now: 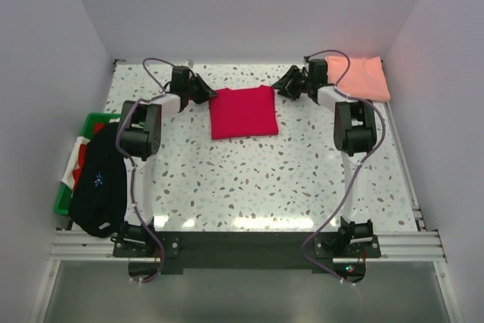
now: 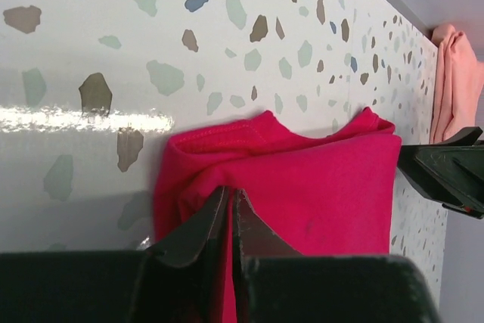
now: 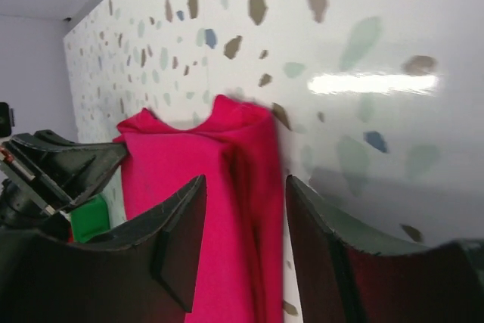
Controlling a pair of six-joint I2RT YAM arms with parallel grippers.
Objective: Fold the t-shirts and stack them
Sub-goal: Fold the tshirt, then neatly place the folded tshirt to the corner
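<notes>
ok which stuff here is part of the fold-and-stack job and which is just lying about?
Job:
- red shirt, folded, mid-table
- pink shirt, folded, far right corner

Lying about:
- green crate, left edge
- black cloth draped over the crate

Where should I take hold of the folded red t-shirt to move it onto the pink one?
Take the red t-shirt by its two far corners, the left gripper from the left and the right gripper from the right. It lies flat as a folded rectangle, so the layered side edges likely offer the only cloth to pinch.
</notes>
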